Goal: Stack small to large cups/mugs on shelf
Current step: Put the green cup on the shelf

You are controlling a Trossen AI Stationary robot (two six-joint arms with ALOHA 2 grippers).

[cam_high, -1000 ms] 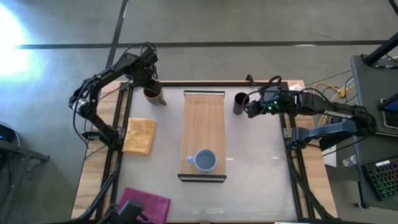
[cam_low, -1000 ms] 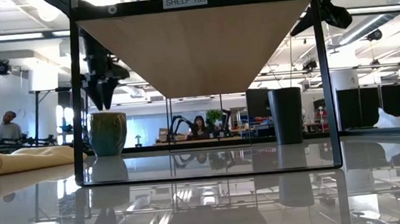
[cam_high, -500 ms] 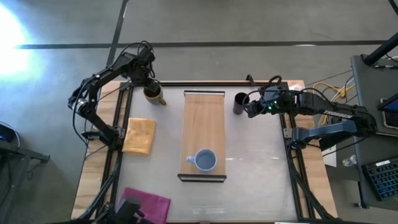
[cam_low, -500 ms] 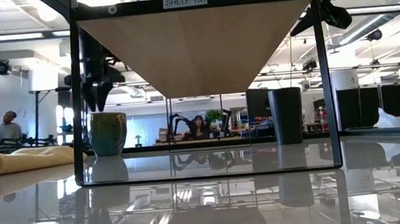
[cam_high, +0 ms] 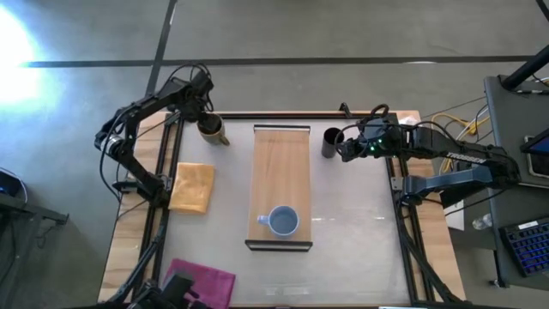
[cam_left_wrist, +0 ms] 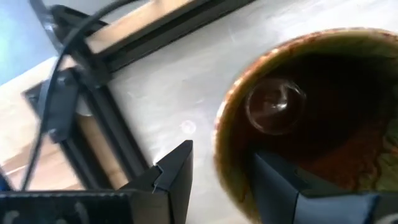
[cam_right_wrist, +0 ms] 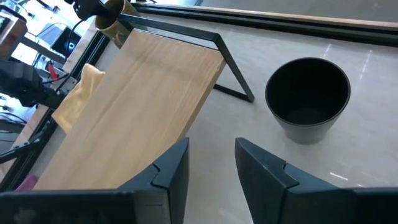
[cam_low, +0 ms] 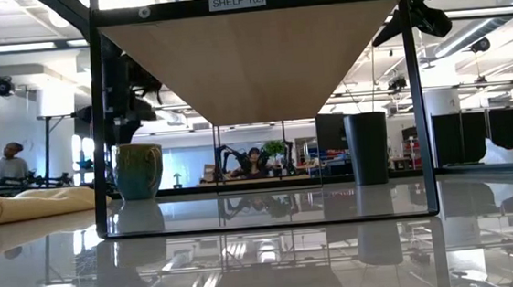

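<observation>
The mustard-brown mug (cam_high: 211,130) stands on the table at the far left; it also shows in the low view (cam_low: 139,171). My left gripper (cam_left_wrist: 217,180) is open just above it, one finger over the dark inside and one outside the rim (cam_left_wrist: 222,140). The black cup (cam_high: 331,142) stands on the table right of the shelf. My right gripper (cam_right_wrist: 211,168) is open and empty, held well above the table beside the black cup (cam_right_wrist: 306,96). The light-blue cup (cam_high: 283,221) stands upright on the light-wood shelf (cam_high: 280,167), near its near end.
A yellow cloth (cam_high: 192,187) lies on the table left of the shelf. A magenta cloth (cam_high: 204,281) lies at the near left edge. The shelf's dark frame posts (cam_low: 99,128) stand close beside the mug. People show in the room beyond the table.
My left gripper has shifted a little toward the table's left edge above the mug, staying open. The mug and the two cups have kept still.
</observation>
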